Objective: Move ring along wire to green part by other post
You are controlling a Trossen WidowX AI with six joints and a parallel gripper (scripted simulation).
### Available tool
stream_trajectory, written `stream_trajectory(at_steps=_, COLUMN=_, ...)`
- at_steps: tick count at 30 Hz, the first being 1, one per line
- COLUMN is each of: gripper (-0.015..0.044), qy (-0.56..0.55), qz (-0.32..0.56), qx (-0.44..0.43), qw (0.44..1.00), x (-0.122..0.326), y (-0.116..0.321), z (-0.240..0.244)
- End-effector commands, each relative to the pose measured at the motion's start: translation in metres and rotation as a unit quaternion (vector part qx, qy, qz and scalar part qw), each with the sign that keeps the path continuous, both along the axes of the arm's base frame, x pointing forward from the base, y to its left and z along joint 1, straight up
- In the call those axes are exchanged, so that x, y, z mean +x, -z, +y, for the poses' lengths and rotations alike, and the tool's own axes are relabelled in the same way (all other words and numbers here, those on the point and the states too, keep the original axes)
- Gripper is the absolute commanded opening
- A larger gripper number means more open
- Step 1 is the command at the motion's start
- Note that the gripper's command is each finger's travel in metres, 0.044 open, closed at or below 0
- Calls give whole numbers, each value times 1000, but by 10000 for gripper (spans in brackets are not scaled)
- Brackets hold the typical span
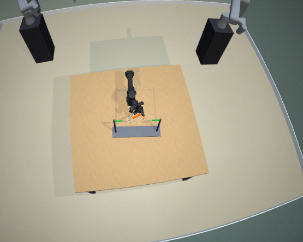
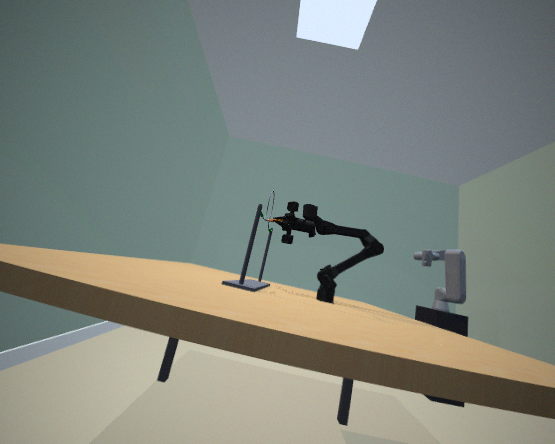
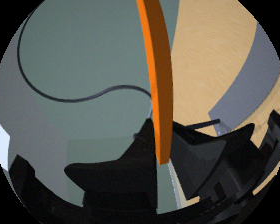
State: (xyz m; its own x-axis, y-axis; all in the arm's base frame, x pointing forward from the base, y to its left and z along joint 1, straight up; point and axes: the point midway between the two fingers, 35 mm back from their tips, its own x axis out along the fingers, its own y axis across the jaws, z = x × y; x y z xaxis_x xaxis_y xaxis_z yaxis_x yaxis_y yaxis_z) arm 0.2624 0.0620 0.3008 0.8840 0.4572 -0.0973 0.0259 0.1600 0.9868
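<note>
Currently:
- Fingers [image 1: 142,113] [image 2: 277,220] of the black arm clenched on the orange handle [image 1: 137,116] [image 2: 277,220] [image 3: 162,95].
- Ring [image 1: 128,120] at the handle's far end, seen from above between the two green parts, nearer the left-hand one in the top view; whether it touches the grey wire, cannot tell.
- Wire [image 2: 267,200] [image 3: 71,101] curving up above the post tops.
- Two dark posts [image 1: 114,126] [image 2: 251,245] upright on a grey base plate [image 1: 136,132] [image 2: 246,285].
- Plate flat on the wooden bench [image 1: 137,158] [image 2: 231,310].

The bent black arm [image 1: 130,82] [image 2: 353,260] reaches out above its base, its fingers closed on the handle.
</note>
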Motion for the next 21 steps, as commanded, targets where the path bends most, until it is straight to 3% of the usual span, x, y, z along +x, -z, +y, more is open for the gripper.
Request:
stream_trajectory(at_steps=1, gripper=-150, qy=-4, qz=-6, qx=34, qw=999, x=-1, y=-13, z=2)
stream_trajectory(at_steps=21, gripper=-150, qy=-7, qz=-11, qx=182, qw=983, x=-2, y=-61, z=-2)
